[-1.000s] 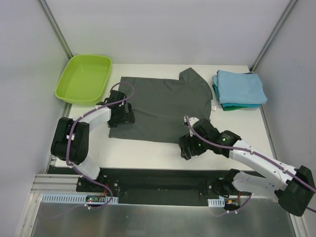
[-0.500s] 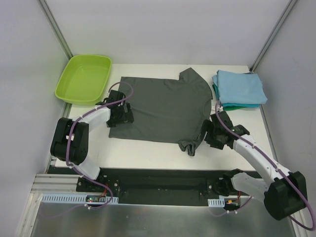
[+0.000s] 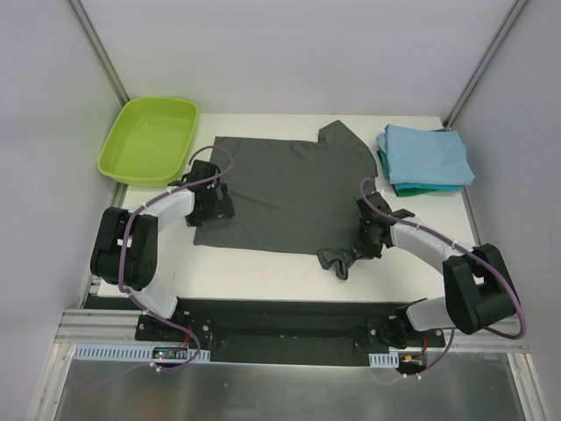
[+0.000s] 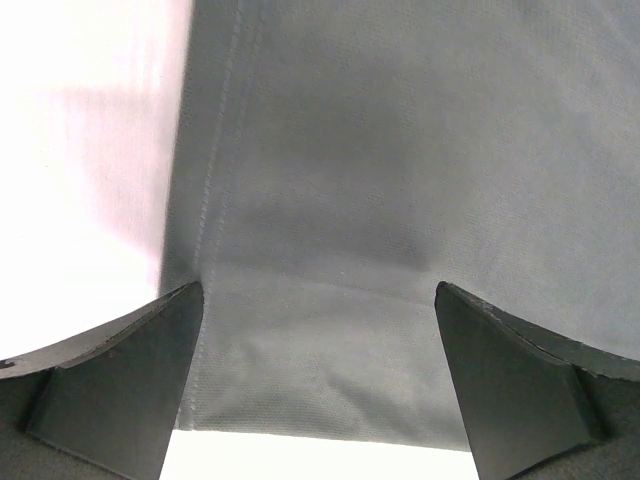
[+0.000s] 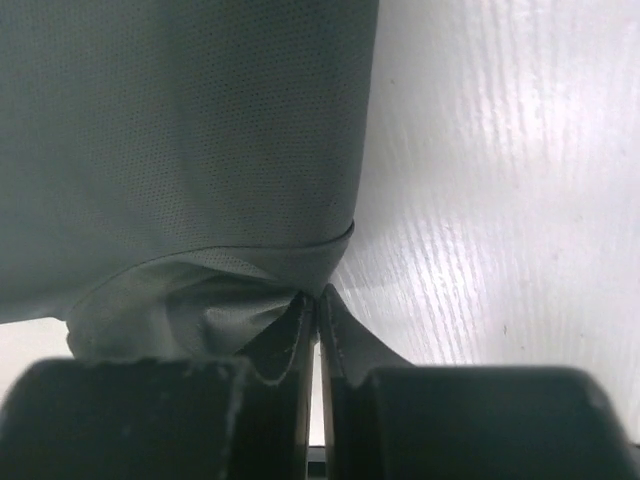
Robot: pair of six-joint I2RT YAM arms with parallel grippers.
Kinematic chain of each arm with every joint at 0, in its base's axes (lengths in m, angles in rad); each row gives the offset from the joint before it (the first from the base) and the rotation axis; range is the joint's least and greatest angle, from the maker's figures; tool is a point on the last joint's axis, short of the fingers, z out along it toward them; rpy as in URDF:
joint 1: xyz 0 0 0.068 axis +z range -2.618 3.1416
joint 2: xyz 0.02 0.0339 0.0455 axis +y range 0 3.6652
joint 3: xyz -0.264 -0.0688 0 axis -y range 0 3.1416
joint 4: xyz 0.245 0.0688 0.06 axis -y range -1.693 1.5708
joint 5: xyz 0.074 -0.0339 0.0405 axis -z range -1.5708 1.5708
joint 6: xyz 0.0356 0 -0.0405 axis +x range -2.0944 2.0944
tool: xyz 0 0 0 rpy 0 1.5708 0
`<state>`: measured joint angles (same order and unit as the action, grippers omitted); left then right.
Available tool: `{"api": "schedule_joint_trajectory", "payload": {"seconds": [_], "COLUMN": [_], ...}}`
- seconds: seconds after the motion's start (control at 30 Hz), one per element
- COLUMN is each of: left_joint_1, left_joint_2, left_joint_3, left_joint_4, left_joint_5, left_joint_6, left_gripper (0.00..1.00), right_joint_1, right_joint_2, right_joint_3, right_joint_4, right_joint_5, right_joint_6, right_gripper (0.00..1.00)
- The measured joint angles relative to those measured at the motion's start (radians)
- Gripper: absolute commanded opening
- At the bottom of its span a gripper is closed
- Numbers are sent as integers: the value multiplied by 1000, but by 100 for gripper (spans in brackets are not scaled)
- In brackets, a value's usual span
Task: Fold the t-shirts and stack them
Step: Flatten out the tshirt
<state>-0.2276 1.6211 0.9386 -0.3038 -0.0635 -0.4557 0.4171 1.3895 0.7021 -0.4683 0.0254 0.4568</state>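
The dark charcoal-grey t-shirt [image 3: 280, 189] lies spread flat in the middle of the table. Its front right corner is crumpled into a small bunch [image 3: 337, 260]. My right gripper [image 3: 368, 235] sits at the shirt's right edge. In the right wrist view it [image 5: 318, 292] is shut, with the hem of the shirt [image 5: 180, 130] pinched at its tips. My left gripper [image 3: 213, 206] rests over the shirt's near left corner. In the left wrist view it [image 4: 318, 290] stands wide open with the cloth [image 4: 400, 180] lying flat between the fingers.
A folded light blue t-shirt [image 3: 425, 153] tops a stack at the back right, with a teal one [image 3: 422, 187] showing under it. A lime-green tub [image 3: 149, 139] stands at the back left. Bare white table [image 3: 263, 272] runs along the front.
The right arm swung from the front hem round to the shirt's right edge and its gripper shut there. The shirt's front right corner got bunched up. The left arm barely moved.
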Motion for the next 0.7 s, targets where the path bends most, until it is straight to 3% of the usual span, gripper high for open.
{"api": "schedule_joint_trajectory", "payload": {"seconds": [0.23,0.33,0.37,0.47,0.6,0.7], "left_joint_1": [7,7,7,7,7,7], "left_joint_2": [0,2,2,11,11,-19], "left_joint_3": [0,0,0,0,0,-1], "left_joint_4": [0,0,0,0,0,-15], "left_joint_5": [-10,-14,-15,-16,-16,-15], "left_joint_6": [1,2,2,3,3,0], "left_gripper": [99,99,99,99,99,99], "right_joint_1": [0,-1,0,-1,-1,-1], "right_joint_2": [-2,-3,-3,-3,-19,-95], "right_joint_3": [132,186,193,201,201,194], "right_joint_4": [-197,-269,-283,-331,-370,-375], "right_joint_5": [122,184,198,236,270,284], "right_joint_6": [-69,-94,-98,-113,-126,-125], "right_gripper": [8,36,49,75,96,96]}}
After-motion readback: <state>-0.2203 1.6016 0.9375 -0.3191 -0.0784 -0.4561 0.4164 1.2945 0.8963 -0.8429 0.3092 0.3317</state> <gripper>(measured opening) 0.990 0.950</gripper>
